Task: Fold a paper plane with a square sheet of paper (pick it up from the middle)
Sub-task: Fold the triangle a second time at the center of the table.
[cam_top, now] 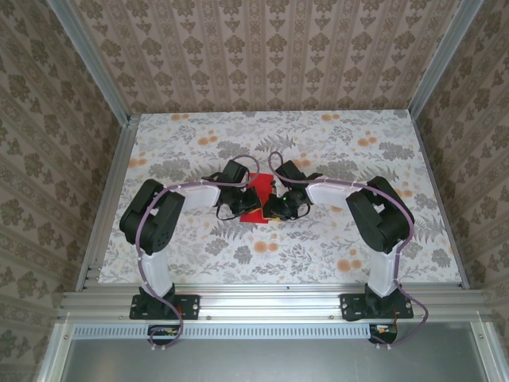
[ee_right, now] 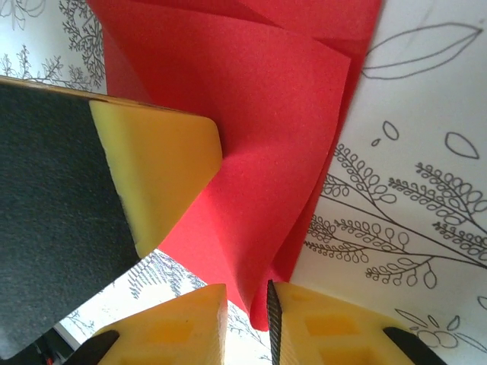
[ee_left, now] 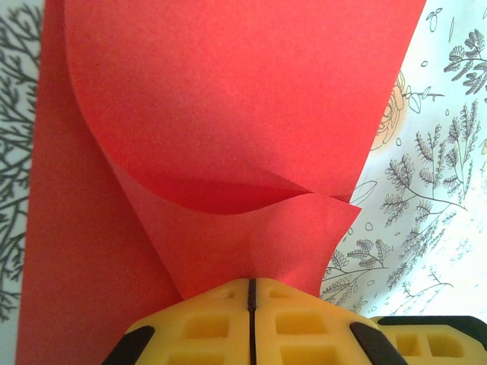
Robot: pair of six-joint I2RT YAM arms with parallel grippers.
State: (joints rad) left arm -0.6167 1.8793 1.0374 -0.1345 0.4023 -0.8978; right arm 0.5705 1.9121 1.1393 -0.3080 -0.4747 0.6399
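Red paper [cam_top: 258,192], mid-frame, is pinched betw. L gripper's [ee_left: 251,293] pressed-together fingers; R gripper's [ee_right: 247,306] fingers are set slightly apart round its corner.

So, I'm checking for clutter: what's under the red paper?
The flower-patterned table shows around the red paper; its folded layers cover whatever lies beneath.

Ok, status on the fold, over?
Left hand shut on a paper flap. Right hand slightly open, paper corner in the gap. Paper part-folded, flaps curling up. Nothing else in the way.
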